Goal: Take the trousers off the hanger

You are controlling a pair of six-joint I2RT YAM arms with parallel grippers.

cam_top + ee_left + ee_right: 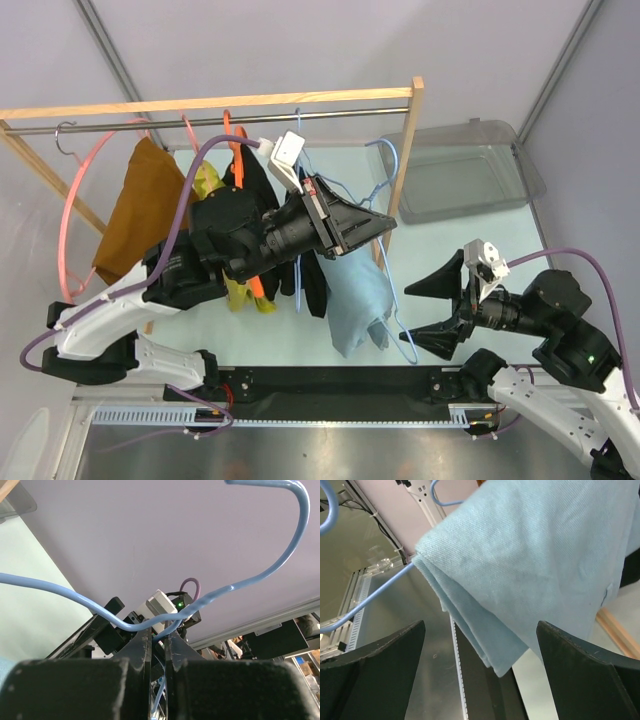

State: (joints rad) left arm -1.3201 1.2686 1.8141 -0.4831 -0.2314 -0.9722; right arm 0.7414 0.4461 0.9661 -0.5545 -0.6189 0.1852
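Note:
Light blue trousers [358,300] hang folded over a light blue wire hanger [385,170], held off the rail. My left gripper [385,223] is shut on the hanger's neck; in the left wrist view the wire [165,617] passes between the closed fingers, its hook [295,525] curving up to the right. My right gripper [425,315] is open wide, just right of the trousers' lower end. In the right wrist view the trousers [530,565] hang between and beyond the spread fingers [375,665], not touched.
A wooden rack [210,103] with a metal rail carries a brown garment [140,205], black and yellow clothes [250,285] and a pink hanger [75,200]. A clear plastic bin [465,170] sits at the back right. A wooden post [405,150] stands next to the blue hanger.

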